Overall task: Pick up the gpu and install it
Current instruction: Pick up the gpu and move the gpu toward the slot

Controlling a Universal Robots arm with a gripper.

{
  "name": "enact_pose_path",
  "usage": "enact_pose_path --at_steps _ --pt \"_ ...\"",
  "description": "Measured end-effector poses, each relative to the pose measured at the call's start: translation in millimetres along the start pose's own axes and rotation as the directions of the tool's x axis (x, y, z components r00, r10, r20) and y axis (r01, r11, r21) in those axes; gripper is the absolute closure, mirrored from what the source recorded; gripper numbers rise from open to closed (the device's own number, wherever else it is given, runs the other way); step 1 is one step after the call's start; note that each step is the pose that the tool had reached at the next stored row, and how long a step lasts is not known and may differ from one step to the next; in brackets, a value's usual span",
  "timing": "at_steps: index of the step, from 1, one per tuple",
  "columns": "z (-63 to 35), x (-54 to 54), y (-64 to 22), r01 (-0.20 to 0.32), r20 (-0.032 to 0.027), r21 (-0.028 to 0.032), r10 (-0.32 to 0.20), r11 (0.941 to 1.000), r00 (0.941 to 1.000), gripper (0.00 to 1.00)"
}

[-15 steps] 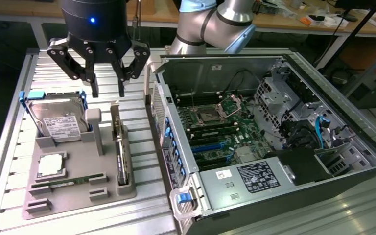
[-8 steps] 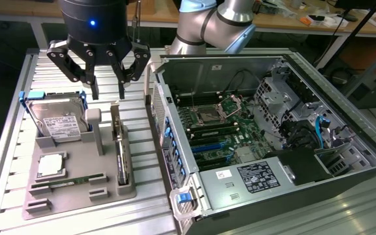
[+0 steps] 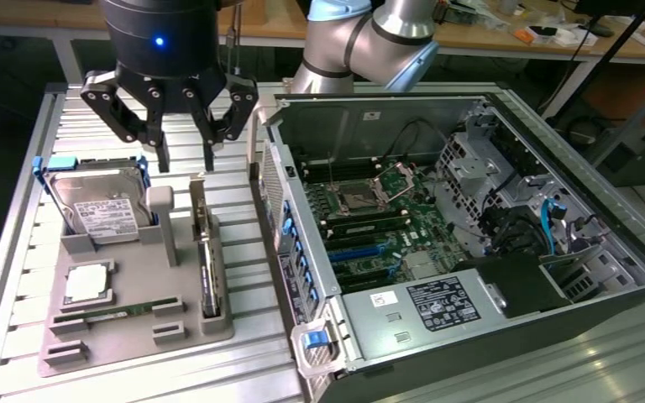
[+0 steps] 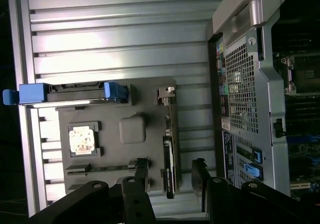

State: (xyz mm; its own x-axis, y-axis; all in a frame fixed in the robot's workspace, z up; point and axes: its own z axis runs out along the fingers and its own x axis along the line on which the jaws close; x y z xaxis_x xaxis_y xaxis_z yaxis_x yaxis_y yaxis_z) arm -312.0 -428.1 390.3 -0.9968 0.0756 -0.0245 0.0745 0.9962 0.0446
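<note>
The gripper (image 3: pixel 187 164) hangs over the far end of the grey holder (image 3: pixel 132 340) on the slatted table (image 3: pixel 14 277), its jaws spread wide and nothing between them. Reading the exterior view as a clock face, the graphics card (image 3: pixel 207 269) stands on edge in a slot along the holder's 3 o'clock side and runs off from the gripper toward 6 o'clock. Its near end sits just under the fingertips (image 3: pixel 211 166). In the wrist view the card (image 4: pixel 170 154) lines up in the gap between the two fingers (image 4: pixel 141 170). The hard drive (image 3: pixel 101 210) sits at the card's 9 o'clock. The open computer case (image 3: pixel 469 235) lies at its 3 o'clock.
</note>
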Motion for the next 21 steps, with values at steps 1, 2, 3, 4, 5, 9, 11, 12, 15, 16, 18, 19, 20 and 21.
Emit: enact_pose_path --at_steps 1,2,3,4,5,9,11,12,15,16,18,19,20,21 --pt "0.1 0.0 -0.4 0.000 0.0000 0.0001 0.000 1.0000 1.0000 0.52" --pt "0.1 -0.1 -0.9 0.000 -0.0001 0.0001 0.000 1.0000 1.0000 0.52" --pt "0.2 -0.1 -1.3 0.000 0.0000 0.0001 0.000 1.0000 1.0000 0.52" --pt "0.3 -0.1 -1.8 0.000 -0.0001 0.0000 0.000 1.0000 1.0000 0.52" --pt "0.4 -0.1 -2.2 0.000 -0.0001 0.0000 0.000 1.0000 1.0000 0.52" --pt "0.7 -0.2 -3.9 0.000 0.0000 0.0001 0.000 1.0000 1.0000 0.52" --pt "0.9 -0.3 -4.7 0.000 -0.0001 0.0000 0.000 1.0000 1.0000 0.52" --pt "1.0 -0.3 -5.3 0.000 -0.0001 0.0001 0.000 1.0000 1.0000 0.52" --pt "1.2 -0.4 -6.6 0.000 -0.0001 0.0001 0.000 1.0000 1.0000 0.52" --pt "1.3 -0.4 -6.9 0.000 -0.0001 0.0001 0.000 1.0000 1.0000 0.52" --pt "1.4 -0.5 -7.4 0.000 0.0000 0.0001 0.000 1.0000 1.0000 0.52" --pt "1.5 -0.5 -7.8 0.000 -0.0001 0.0001 0.000 1.0000 1.0000 0.52" --pt "1.6 -0.5 -8.1 0.000 -0.0001 0.0001 0.000 1.0000 1.0000 0.52" --pt "1.7 -0.5 -8.2 0.000 -0.0001 0.0001 0.000 1.0000 1.0000 0.52"
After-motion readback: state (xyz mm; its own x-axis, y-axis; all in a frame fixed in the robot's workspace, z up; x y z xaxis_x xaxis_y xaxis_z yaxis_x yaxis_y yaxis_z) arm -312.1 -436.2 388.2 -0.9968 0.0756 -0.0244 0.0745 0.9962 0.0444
